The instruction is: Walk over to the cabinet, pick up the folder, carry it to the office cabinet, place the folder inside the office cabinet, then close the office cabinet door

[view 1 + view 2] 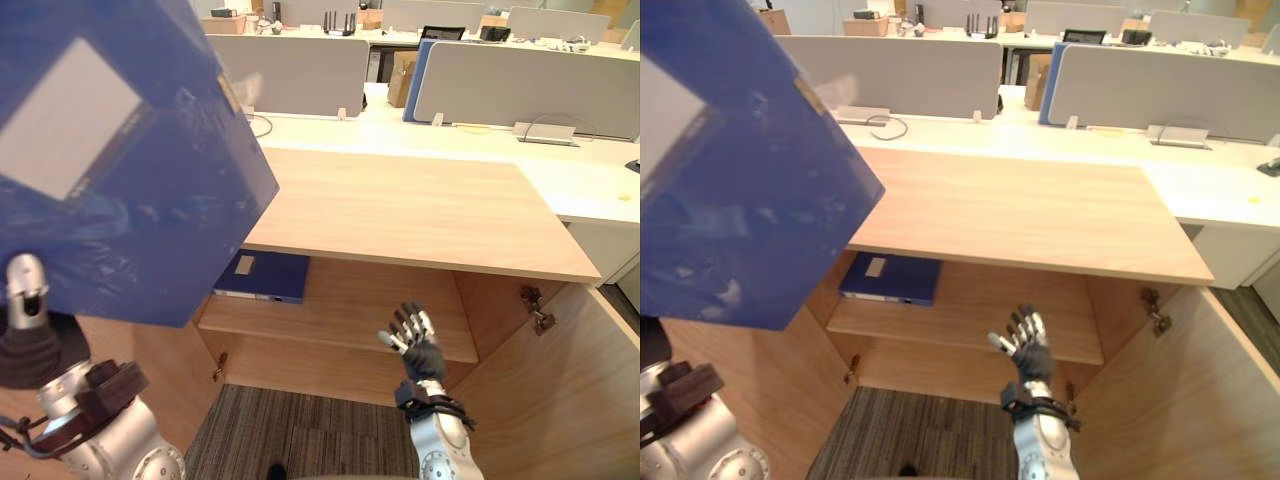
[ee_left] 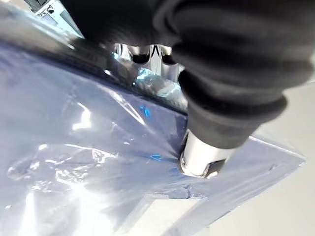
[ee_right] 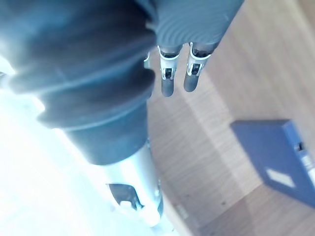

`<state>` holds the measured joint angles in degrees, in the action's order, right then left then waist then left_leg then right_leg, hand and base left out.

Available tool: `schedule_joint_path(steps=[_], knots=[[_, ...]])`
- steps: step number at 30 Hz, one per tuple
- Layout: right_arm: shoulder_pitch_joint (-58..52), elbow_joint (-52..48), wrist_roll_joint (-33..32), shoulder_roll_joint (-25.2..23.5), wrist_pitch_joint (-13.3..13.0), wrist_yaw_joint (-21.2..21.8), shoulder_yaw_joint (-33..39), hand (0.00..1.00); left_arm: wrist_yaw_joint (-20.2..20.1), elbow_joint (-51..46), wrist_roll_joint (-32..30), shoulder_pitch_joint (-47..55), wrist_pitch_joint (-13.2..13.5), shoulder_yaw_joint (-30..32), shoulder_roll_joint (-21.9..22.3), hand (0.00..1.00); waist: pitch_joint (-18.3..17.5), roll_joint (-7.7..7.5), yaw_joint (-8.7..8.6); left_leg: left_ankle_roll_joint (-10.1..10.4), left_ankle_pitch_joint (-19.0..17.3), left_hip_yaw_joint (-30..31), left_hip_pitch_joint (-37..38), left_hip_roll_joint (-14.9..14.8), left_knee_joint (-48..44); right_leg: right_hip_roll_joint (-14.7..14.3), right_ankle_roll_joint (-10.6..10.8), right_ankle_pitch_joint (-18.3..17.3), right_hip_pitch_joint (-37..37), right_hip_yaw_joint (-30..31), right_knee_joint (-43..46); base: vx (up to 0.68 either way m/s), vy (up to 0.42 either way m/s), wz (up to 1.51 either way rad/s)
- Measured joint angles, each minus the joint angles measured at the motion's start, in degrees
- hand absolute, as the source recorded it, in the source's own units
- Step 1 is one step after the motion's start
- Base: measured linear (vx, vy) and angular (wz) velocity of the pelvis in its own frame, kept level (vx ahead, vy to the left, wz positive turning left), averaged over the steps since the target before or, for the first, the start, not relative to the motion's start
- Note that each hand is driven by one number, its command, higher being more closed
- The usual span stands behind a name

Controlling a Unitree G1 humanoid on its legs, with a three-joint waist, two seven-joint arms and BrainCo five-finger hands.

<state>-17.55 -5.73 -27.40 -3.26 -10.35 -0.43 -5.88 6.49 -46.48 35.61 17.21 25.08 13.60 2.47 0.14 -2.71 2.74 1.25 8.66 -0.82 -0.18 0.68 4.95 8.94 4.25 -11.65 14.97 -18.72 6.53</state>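
Observation:
A large blue folder (image 1: 130,170) wrapped in clear film, with a white label, is held high and tilted at the left, close to my head. My left hand (image 1: 28,330) is shut on its lower edge; in the left wrist view the thumb (image 2: 202,162) presses on the folder's face (image 2: 98,162). The wooden office cabinet (image 1: 420,210) stands ahead with both doors open. A second blue folder (image 1: 262,275) lies flat on its upper shelf (image 1: 340,320) at the left. My right hand (image 1: 412,335) is open, fingers spread, in front of the shelf and touching nothing.
The cabinet's right door (image 1: 560,390) swings out toward me on the right, the left door (image 1: 150,370) under the held folder. Grey carpet (image 1: 300,430) lies between them. White desks with grey dividers (image 1: 290,70) and a cardboard box (image 1: 402,78) stand behind.

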Motion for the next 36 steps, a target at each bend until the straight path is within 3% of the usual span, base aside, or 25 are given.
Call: schedule_joint_path(steps=[2, 7, 14, 21, 26, 36], knots=[[0.1, -6.5, -3.8, 0.0, -1.6, 2.2, 0.1, 0.00, -3.0, -0.3, 5.7, 0.0, 0.4, 0.6, 0.1, 1.00, 0.0, 0.04, -0.12, -0.1, 0.3, -0.1, -0.1, 0.0, 0.0, -0.1, -0.1, -0.1, 0.0, 0.0, -0.4, -0.01, 0.008, -0.04], [4.1, -13.8, -9.8, 0.0, -2.9, 5.9, 0.2, 0.00, -6.5, -0.2, 11.5, 0.0, 0.2, 1.0, 0.1, 1.00, -0.1, -0.14, -0.52, 0.2, 1.2, -0.1, -0.4, 0.2, 0.0, -0.3, -0.1, -0.1, 0.0, 0.1, -1.1, 0.00, 0.000, 0.00], [18.4, -14.8, -15.0, 2.2, -3.2, 9.3, -0.5, 0.00, -9.2, 6.7, 12.4, -0.4, -1.5, -1.1, 0.1, 1.00, 0.6, 0.06, -0.45, 0.2, 1.7, -0.1, -0.3, 0.2, 0.0, -0.4, -0.1, -0.1, -0.1, 0.3, -1.2, -0.01, 0.009, 0.00], [32.7, -8.4, -14.2, 5.9, -2.5, 9.1, -2.5, 0.00, -9.3, 11.2, 7.2, -1.6, -3.5, -3.4, -1.3, 1.00, 1.1, 0.54, -0.31, 0.0, 2.4, -0.1, -0.3, 0.2, 0.0, -0.4, -0.1, 0.0, -0.1, 0.3, -1.1, -0.01, 0.009, 0.00], [42.9, 0.3, -14.2, 12.5, 0.0, 8.9, -4.5, 0.00, -9.4, 13.4, 4.5, -2.3, -4.5, -4.3, -3.3, 1.00, 1.4, 1.04, 0.00, 0.2, 2.6, -0.1, -0.3, -0.1, 0.0, -0.7, -0.1, 0.0, -0.1, 0.3, -1.5, -0.01, 0.008, 0.00], [56.1, 10.1, -16.4, 18.5, 2.7, 9.1, -12.6, 0.00, -9.3, 13.7, 2.6, -2.6, -4.6, -7.9, -5.2, 1.00, 2.0, 1.85, 0.82, 0.2, 2.9, 0.3, -0.8, -0.1, 0.0, -0.9, 0.1, 0.1, -0.2, 0.2, -2.0, 0.00, 0.000, 0.00]])
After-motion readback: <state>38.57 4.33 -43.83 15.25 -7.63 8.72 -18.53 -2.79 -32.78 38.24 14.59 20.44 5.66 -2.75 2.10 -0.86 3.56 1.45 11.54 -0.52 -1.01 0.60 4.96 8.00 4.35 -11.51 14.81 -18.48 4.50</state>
